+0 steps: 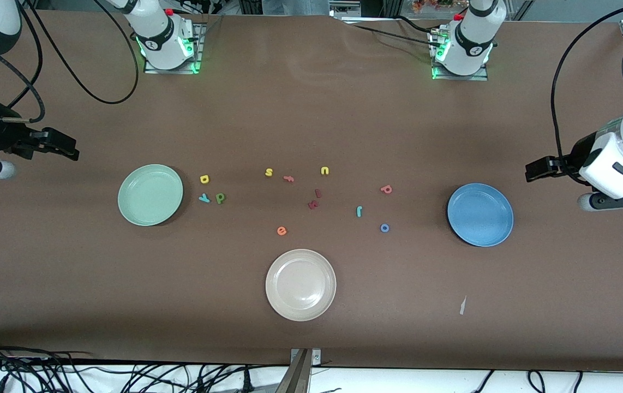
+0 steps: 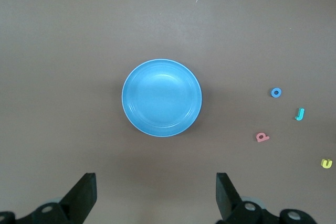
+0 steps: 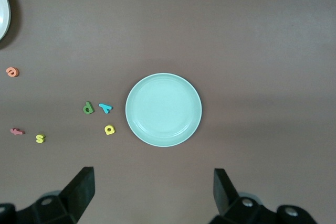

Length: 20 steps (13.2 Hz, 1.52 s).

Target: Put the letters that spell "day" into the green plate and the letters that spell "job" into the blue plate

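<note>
The green plate (image 1: 150,195) (image 3: 163,109) lies toward the right arm's end, bare. Beside it are the yellow "a" (image 1: 204,178) (image 3: 109,129), teal "y" (image 1: 204,198) (image 3: 105,107) and olive "d" (image 1: 220,197) (image 3: 88,108). The blue plate (image 1: 480,214) (image 2: 161,97) lies toward the left arm's end, bare. Near it are the teal "j" (image 1: 359,211) (image 2: 300,114), blue "o" (image 1: 384,227) (image 2: 276,92) and salmon "b" (image 1: 386,189) (image 2: 262,137). My right gripper (image 1: 71,150) (image 3: 155,190) hangs open over bare table beside the green plate. My left gripper (image 1: 532,170) (image 2: 156,192) hangs open beside the blue plate. Neither holds anything.
A cream plate (image 1: 300,284) sits nearest the front camera. Between the two groups lie a yellow "s" (image 1: 269,172), a salmon "f" (image 1: 288,178), a yellow "u" (image 1: 324,171), two dark red letters (image 1: 314,200) and an orange "e" (image 1: 282,231). A paper scrap (image 1: 462,304) lies near the blue plate.
</note>
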Each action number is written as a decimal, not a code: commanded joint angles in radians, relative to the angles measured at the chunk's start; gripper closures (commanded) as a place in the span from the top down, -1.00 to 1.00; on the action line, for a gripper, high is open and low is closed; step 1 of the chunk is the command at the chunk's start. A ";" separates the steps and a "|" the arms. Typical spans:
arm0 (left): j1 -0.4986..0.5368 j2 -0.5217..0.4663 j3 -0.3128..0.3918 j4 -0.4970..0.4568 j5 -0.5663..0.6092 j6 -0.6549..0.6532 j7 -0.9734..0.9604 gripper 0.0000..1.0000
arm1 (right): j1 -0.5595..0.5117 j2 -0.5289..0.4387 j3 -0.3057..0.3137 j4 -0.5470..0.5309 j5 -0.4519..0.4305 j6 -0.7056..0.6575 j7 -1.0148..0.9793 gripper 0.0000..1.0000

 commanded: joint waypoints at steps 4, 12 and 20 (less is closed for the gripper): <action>0.002 0.015 0.004 0.031 -0.024 -0.008 0.020 1.00 | -0.001 0.003 -0.004 0.015 0.017 -0.008 0.009 1.00; -0.043 0.038 -0.001 0.031 -0.078 -0.006 0.003 1.00 | -0.001 0.003 -0.004 0.015 0.017 -0.008 0.009 1.00; -0.199 0.197 -0.002 0.031 -0.123 0.136 -0.121 1.00 | 0.003 0.003 -0.002 0.023 0.013 -0.007 0.009 1.00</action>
